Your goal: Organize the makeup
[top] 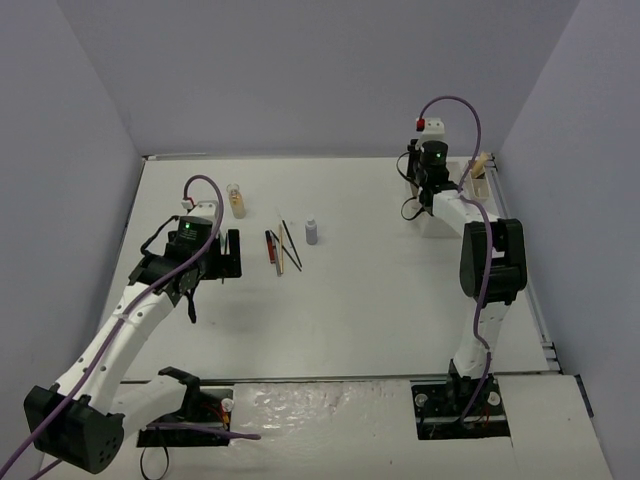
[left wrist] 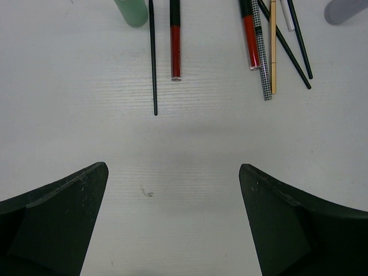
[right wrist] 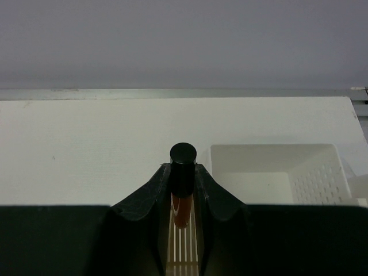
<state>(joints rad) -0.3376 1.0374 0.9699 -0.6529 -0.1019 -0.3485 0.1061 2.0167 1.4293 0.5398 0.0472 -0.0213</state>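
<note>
Right pincer (right wrist: 183, 173), frame centre, clamps an upright black-capped orange tube (right wrist: 183, 154) over the white slotted box (right wrist: 313, 178); best lowered straight, then released. Left pincer (left wrist: 173, 168) stands wide open.

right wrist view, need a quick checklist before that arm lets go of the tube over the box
1. Grip: right gripper shut on the black-capped tube: ok.
2. Pose: tube upright, cap up: ok.
3. Aim: tube lined up over the slotted compartment of the white box: ok.
4. Depth: tube's lower end touching the compartment floor: cannot tell, the gripper hides it.
5. Other arm: left gripper open, holding nothing, far from the box: ok.
6. Surroundings: remaining makeup lies far from the box: ok.
</note>
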